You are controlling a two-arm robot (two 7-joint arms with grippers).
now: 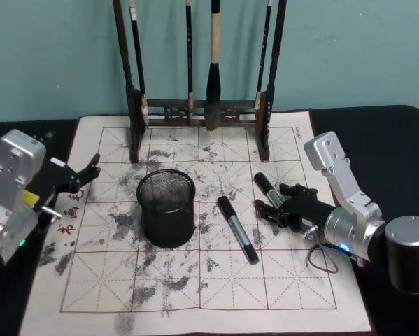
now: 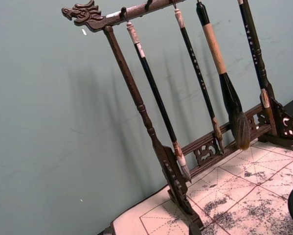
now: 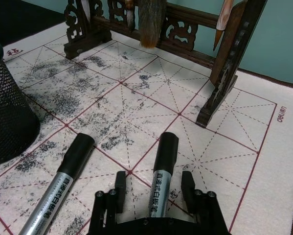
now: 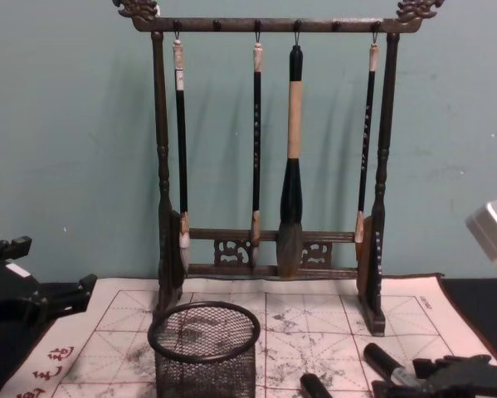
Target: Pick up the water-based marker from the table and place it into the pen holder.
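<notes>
Right gripper: low over the mat, fingers spread, gripping nothing.
Marker: lay flat between those fingers, long axis along the reach, cap pointing away.
Holder: stood to the marker's left, second marker between.
Left gripper: parked at the mat's left edge, fingers apart, farther off.

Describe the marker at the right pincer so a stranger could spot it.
Start at the gridded mat below the brush rack. Right of the mesh cup lie two markers. Skip the nearer one; take the farther one, between the right pincer's open fingers.
</notes>
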